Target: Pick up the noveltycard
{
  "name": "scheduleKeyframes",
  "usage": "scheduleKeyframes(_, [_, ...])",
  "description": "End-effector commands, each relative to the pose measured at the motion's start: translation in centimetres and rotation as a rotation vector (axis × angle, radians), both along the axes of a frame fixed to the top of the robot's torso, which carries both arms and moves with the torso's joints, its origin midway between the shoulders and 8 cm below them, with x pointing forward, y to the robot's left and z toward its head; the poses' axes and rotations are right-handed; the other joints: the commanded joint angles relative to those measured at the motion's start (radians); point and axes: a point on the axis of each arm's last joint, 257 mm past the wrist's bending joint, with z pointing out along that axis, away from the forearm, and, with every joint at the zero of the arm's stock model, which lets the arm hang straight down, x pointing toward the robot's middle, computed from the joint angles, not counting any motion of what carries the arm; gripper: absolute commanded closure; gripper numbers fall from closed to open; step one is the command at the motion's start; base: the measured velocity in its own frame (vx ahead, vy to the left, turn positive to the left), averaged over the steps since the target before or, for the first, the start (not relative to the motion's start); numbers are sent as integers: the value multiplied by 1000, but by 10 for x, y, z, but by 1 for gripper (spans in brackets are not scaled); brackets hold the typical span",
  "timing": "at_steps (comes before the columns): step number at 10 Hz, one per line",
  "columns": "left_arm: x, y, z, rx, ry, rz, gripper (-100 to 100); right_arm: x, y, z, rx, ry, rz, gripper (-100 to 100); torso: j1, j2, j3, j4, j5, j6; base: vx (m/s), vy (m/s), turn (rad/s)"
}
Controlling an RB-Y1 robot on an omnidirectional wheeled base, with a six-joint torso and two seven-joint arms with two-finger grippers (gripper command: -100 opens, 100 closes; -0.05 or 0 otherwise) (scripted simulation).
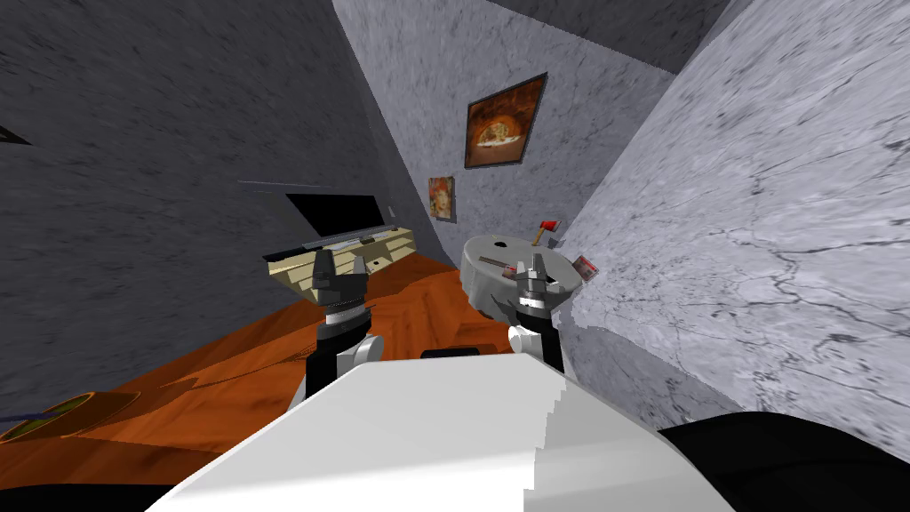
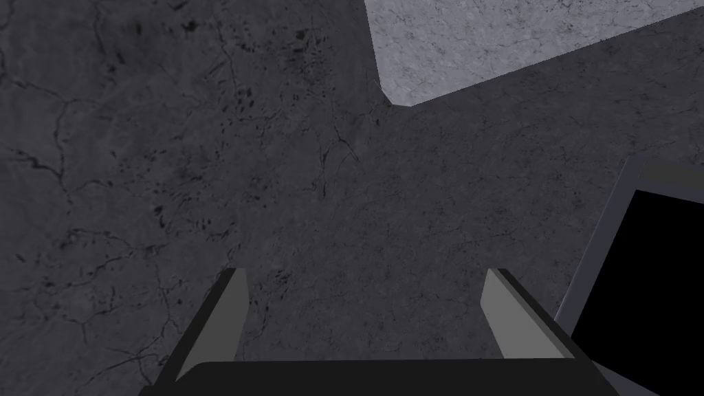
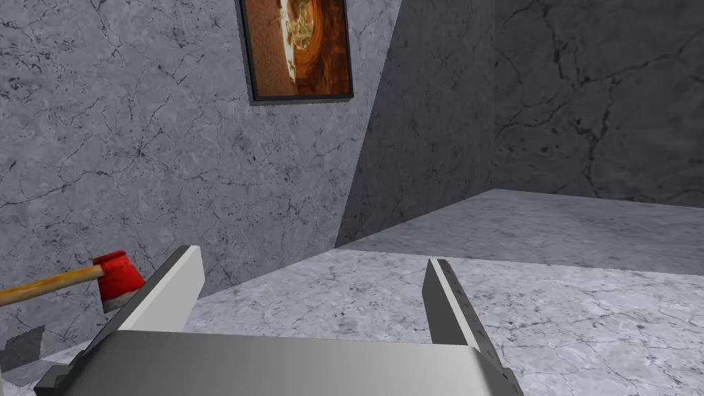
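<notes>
The right hand (image 1: 536, 267) hangs over the round grey table (image 1: 482, 286), fingers spread wide and holding nothing. The left hand (image 1: 340, 268), likewise open and empty, is well off to its left. What I take for the noveltycard (image 1: 584, 266), a small red-faced piece, sits at the table's rim just right of the right hand, close against the marble wall (image 1: 755, 222); I cannot tell its long axis. The right arm is nearer, and the wall leaves little room on that side. Beyond stands a red-headed axe (image 1: 549, 228).
</notes>
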Motion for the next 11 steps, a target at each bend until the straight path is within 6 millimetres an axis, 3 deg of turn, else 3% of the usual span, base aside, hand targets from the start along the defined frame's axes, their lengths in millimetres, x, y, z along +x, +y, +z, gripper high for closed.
scheduleKeyframes(1, [0, 0, 0, 0, 0, 0, 0, 3, 5, 0, -46, 7, 19, -100, 0, 0, 0, 0, 0, 0, 10, 17, -32])
scheduleKeyframes(11, [0, 0, 0, 0, 0, 0, 0, 19, 38, -5, -343, 19, 111, -100, 3, -2, -1, 0, 1, 0, 25, 38, -53])
